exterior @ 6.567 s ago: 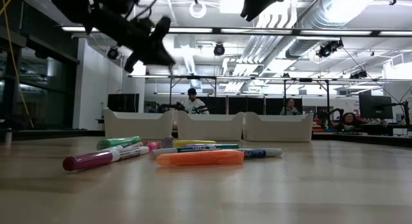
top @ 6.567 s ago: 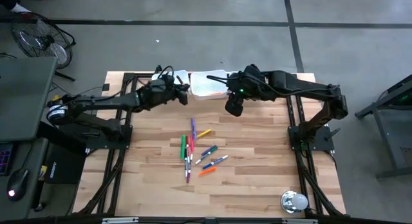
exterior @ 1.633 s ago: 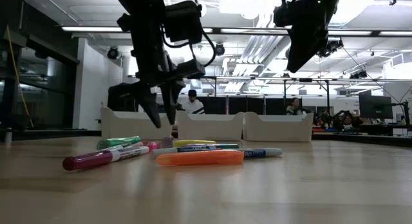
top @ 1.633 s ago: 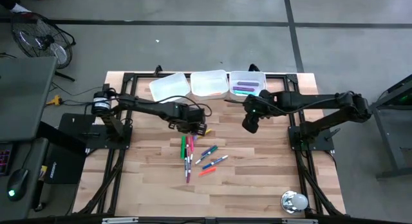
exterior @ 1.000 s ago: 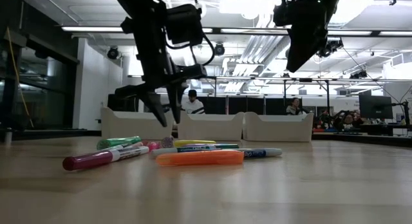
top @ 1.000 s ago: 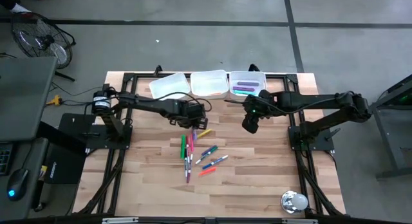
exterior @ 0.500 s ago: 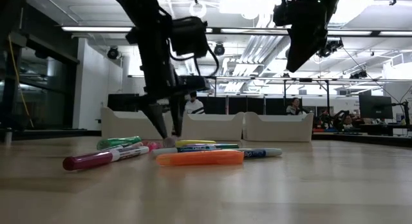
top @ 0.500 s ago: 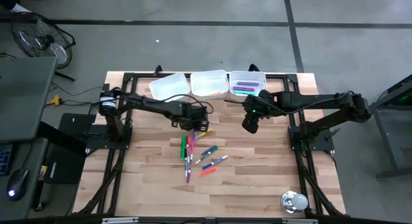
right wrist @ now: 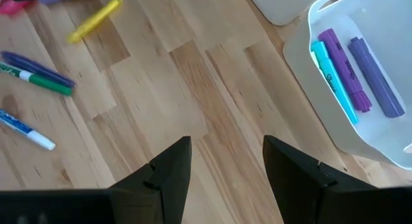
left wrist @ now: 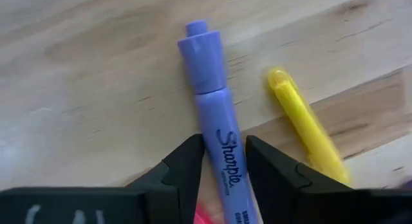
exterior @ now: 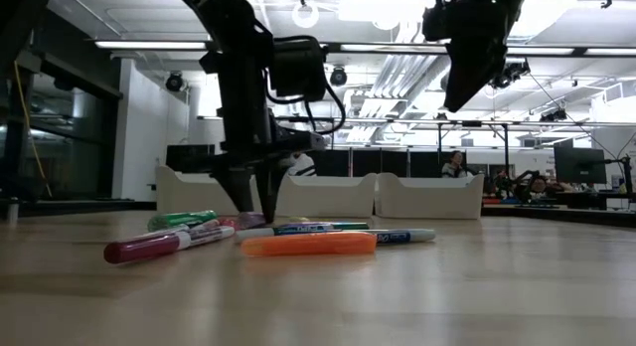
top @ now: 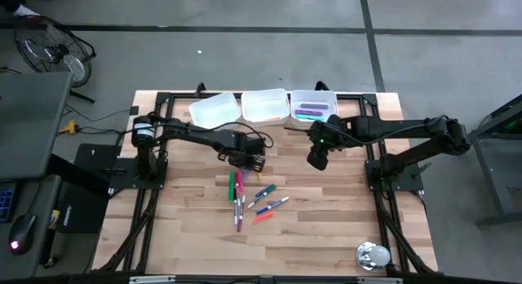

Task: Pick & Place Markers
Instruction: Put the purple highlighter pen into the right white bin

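Several markers [top: 249, 196] lie in a loose cluster mid-table: green, pink, blue, teal and orange. My left gripper [top: 249, 159] is down on the cluster's far end, closing on a purple marker [left wrist: 217, 130]. A yellow marker [left wrist: 306, 127] lies on the wood just beside it. My right gripper [top: 316, 157] hangs open above bare wood to the right of the cluster, touching nothing. In the right wrist view, its fingers frame the table near a white tray [right wrist: 386, 130] holding purple and teal markers. My left gripper has the purple marker's barrel [left wrist: 226, 161] between its two fingers [left wrist: 187, 163], below the cap. The fingers come from above, pointing down, and lie across the marker. The marker lies flat on the table.
Three white trays stand in a row at the far edge [top: 215, 110], [top: 265, 106], [top: 325, 113]; the right one holds purple markers. A shiny round object [top: 373, 255] sits near the table's near right corner. Bare wood spreads to the left, right and near side of the cluster.
My left gripper has come down from above the cluster's far end to the table, and its spread fingers are closing onto the purple marker. The right arm has moved down and across.
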`<state>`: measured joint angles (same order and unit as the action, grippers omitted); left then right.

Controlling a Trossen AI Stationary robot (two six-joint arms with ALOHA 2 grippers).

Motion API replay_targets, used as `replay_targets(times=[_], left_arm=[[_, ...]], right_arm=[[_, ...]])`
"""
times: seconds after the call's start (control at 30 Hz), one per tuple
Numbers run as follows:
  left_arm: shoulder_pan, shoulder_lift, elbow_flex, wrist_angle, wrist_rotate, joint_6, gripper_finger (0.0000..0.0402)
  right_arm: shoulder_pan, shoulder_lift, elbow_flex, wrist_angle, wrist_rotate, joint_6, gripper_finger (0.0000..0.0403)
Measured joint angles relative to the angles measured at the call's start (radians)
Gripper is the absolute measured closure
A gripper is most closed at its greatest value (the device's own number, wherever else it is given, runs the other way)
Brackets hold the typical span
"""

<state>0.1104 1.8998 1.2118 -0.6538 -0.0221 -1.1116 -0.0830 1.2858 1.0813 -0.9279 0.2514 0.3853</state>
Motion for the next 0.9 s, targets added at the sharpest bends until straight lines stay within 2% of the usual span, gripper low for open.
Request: replay_targets(times=[0.23,0.57,0.9], left_arm=[[-0.007,0.000,-0.001,-0.019,0.020,0.046,0.0348],[-0.006,0.000,0.018,-0.018,0.010,0.164,0.0348],[-0.006,-0.006,0.200,-0.030,-0.069,0.355,0.0348]], right_arm=[[0.000,0.000,0.000,-0.010,0.005,-0.001,0.0221],[0.001,0.000,0.000,-0.010,0.002,-0.001,0.0222],[0.001,-0.001,0.000,0.034,0.027,-0.053,0.0222]])
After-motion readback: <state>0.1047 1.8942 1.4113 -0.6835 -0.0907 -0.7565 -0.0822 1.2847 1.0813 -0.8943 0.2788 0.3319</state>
